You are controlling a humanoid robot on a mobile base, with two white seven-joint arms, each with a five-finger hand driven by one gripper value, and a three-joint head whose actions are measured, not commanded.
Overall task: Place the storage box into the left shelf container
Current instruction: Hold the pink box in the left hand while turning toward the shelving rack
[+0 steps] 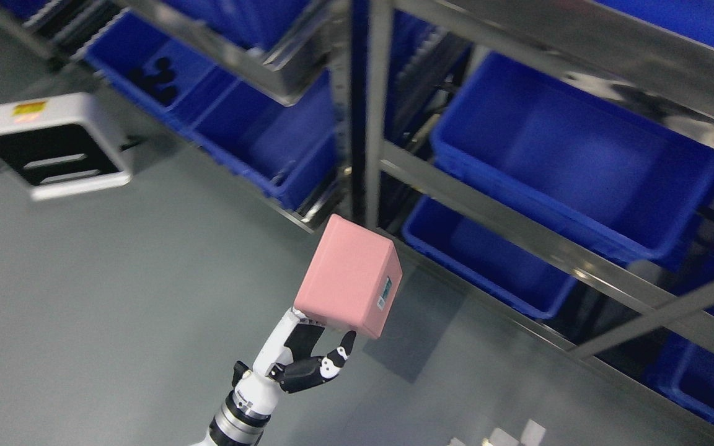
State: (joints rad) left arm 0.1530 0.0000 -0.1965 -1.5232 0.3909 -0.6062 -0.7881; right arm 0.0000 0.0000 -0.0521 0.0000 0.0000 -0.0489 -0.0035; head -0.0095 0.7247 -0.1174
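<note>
A pink storage box [348, 275] with a small label on its right side is held up in the air, tilted, in front of the metal shelf post [377, 111]. My left hand [313, 353] comes up from the bottom edge and grips the box at its lower edge, fingers behind it and thumb in front. The left shelf holds blue containers [270, 145], open at the top, up and to the left of the box. The right hand does not show.
The right shelf holds a large blue bin [571, 155] and a lower one [487, 260] behind slanted steel rails [518, 229]. A white device with a black front stands on the grey floor at the left. Dark items lie in the far left bin [155, 77].
</note>
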